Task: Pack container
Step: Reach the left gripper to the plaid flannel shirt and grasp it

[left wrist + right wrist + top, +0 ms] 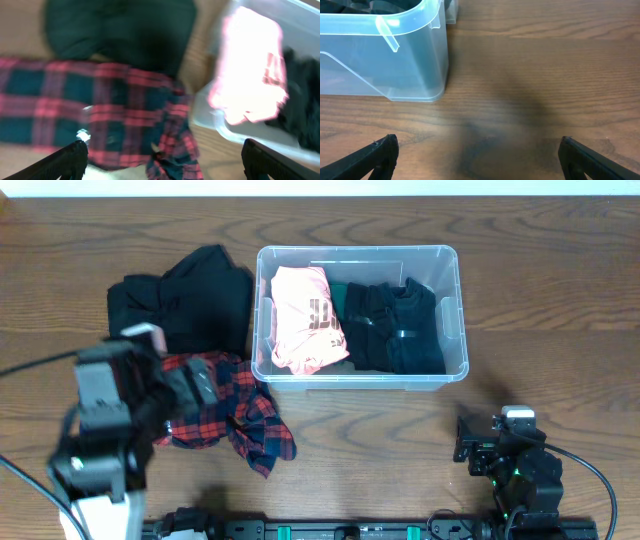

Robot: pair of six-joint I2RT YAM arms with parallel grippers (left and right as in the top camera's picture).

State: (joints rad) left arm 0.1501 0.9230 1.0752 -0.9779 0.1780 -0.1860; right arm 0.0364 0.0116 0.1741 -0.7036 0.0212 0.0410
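Note:
The clear plastic container (453,320) stands at the table's back centre, holding a folded pink shirt (305,318) on the left and dark clothes (395,325) on the right. A red plaid shirt (235,415) lies crumpled on the table left of the container, with a black garment (180,300) behind it. My left gripper (162,160) is open and empty, hovering above the plaid shirt (100,115); the view is blurred. My right gripper (477,155) is open and empty over bare wood, right of the container's corner (415,60).
The wooden table (560,270) extends to the right of the container. The right arm's base (515,470) sits at the front right, the left arm (110,430) at the front left over the plaid shirt's edge.

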